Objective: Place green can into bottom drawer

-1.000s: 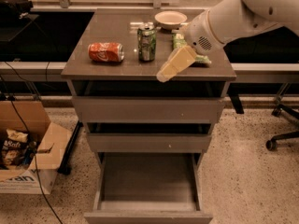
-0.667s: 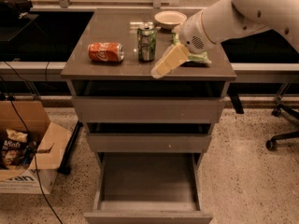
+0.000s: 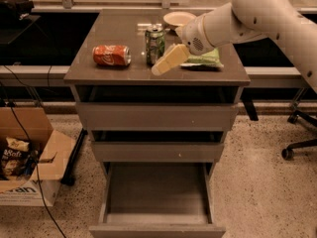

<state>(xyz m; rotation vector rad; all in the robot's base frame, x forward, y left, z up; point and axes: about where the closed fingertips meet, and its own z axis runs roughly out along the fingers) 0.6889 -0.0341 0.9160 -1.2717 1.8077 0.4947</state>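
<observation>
The green can (image 3: 155, 44) stands upright on the cabinet top (image 3: 99, 71), near the middle. My gripper (image 3: 158, 70) hangs just in front of the can and slightly to its right, low over the cabinet top, with the white arm (image 3: 257, 14) reaching in from the upper right. It holds nothing that I can see. The bottom drawer (image 3: 156, 195) is pulled out and open, and its tray looks bare. The two drawers above it are closed.
A red cola can (image 3: 112, 55) lies on its side left of the green can. A flat green chip bag (image 3: 204, 60) lies right of the gripper and a white bowl (image 3: 179, 18) sits behind. A cardboard box (image 3: 25, 157) stands on the floor at left, a chair base (image 3: 299, 145) at right.
The gripper has moved left along the cabinet top, from over the chip bag to just in front of the green can. The cans and the drawer have not moved.
</observation>
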